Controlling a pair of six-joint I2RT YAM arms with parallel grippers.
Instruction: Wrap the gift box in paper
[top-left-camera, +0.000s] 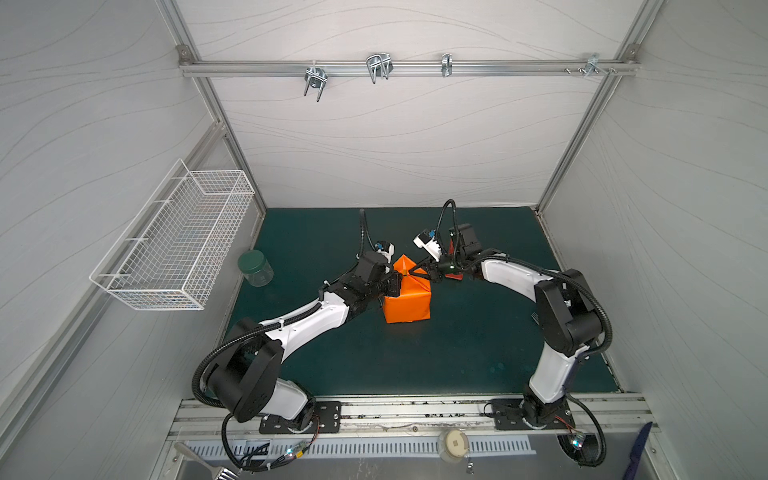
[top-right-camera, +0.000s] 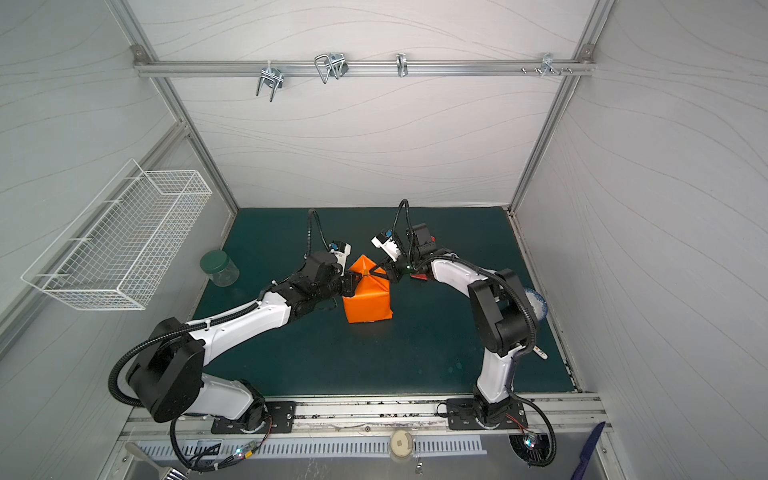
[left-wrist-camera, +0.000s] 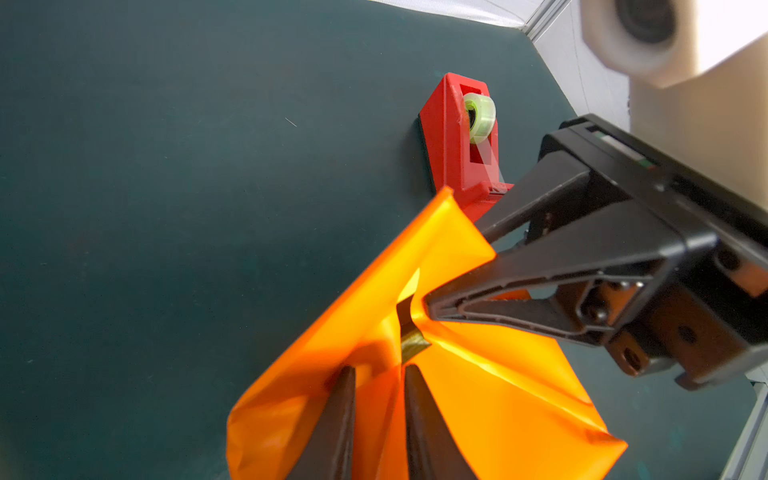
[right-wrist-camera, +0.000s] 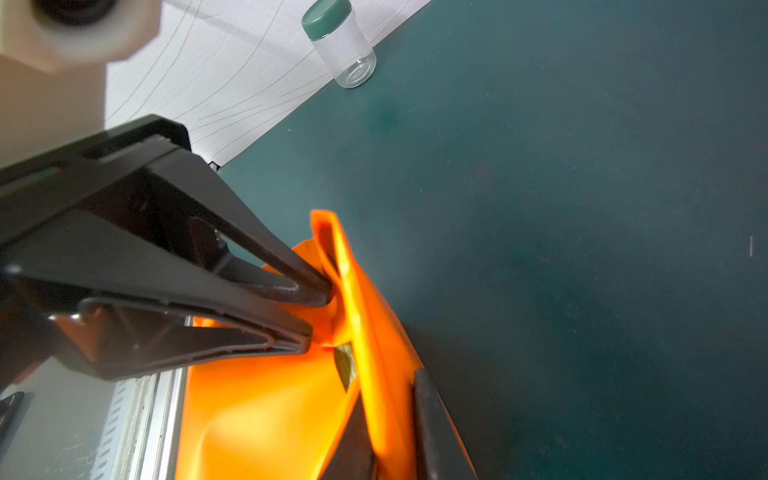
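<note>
The paper (top-left-camera: 407, 301) is bright orange and covers the gift box in the middle of the mat in both top views. Its far end stands up in a peaked flap (top-right-camera: 365, 266). Only an olive sliver of the gift box (left-wrist-camera: 412, 345) shows through a gap in the folds, as it does in the right wrist view (right-wrist-camera: 345, 365). My left gripper (left-wrist-camera: 380, 370) comes in from the left and is part open at a fold of paper. Opposite it, my right gripper (right-wrist-camera: 390, 395) is closing on the upright flap from the right. The two sets of fingertips nearly meet at the gap.
A red tape dispenser (left-wrist-camera: 455, 141) with a clear roll stands just behind the right gripper. A green-lidded glass jar (top-left-camera: 255, 268) is at the mat's left edge. A white wire basket (top-left-camera: 178, 237) hangs on the left wall.
</note>
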